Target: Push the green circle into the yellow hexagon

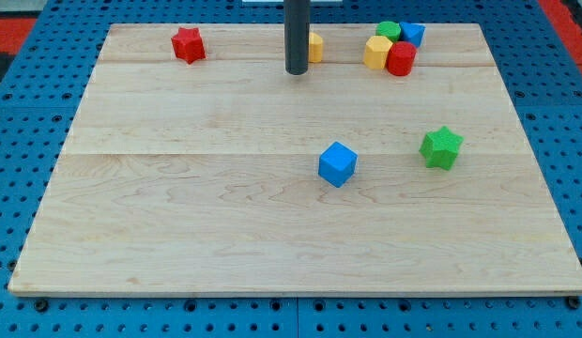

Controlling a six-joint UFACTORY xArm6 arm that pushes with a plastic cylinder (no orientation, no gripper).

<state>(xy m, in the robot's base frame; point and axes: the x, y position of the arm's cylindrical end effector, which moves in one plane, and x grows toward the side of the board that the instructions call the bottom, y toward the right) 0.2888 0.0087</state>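
The green circle (389,30) sits at the view's top right, touching the yellow hexagon (376,53) just below and left of it. A red round block (401,58) presses against the hexagon's right side and a blue block (412,34) sits right of the green circle. My tip (297,71) stands near the top centre, well left of this cluster. A yellow block (314,47) is partly hidden behind the rod, just right of it.
A red star (188,44) lies at the top left. A blue cube (337,164) sits near the board's middle and a green star (441,147) to its right. The wooden board (178,235) rests on a blue pegboard.
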